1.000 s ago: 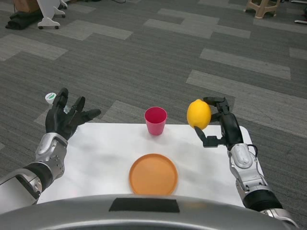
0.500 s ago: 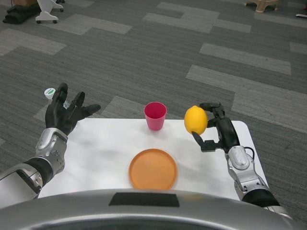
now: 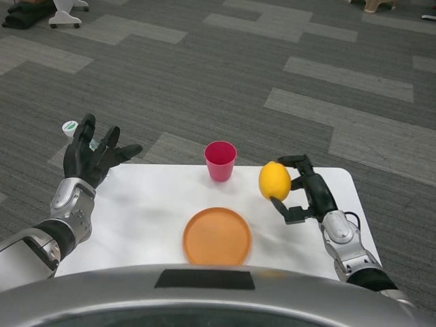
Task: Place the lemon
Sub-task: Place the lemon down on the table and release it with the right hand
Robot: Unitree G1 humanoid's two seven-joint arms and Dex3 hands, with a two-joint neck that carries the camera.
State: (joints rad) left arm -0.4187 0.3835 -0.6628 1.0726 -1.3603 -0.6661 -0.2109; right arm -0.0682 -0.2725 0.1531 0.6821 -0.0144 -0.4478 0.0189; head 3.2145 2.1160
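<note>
Lower now, right hand [image 3: 304, 195] grips 1 lemon [image 3: 274, 181] beside 1 plate [image 3: 217, 236], 1 cup [image 3: 220, 161]; left hand [image 3: 92, 154] spread, holding nothing.

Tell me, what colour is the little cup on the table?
The cup is pink, almost magenta, seen best in the head view, standing behind the orange plate.

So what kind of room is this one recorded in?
Probably an office or lab hall: grey patchwork carpet tiles run far past the small white table, and a wheeled white stand and a stool stand at the far edge.
</note>
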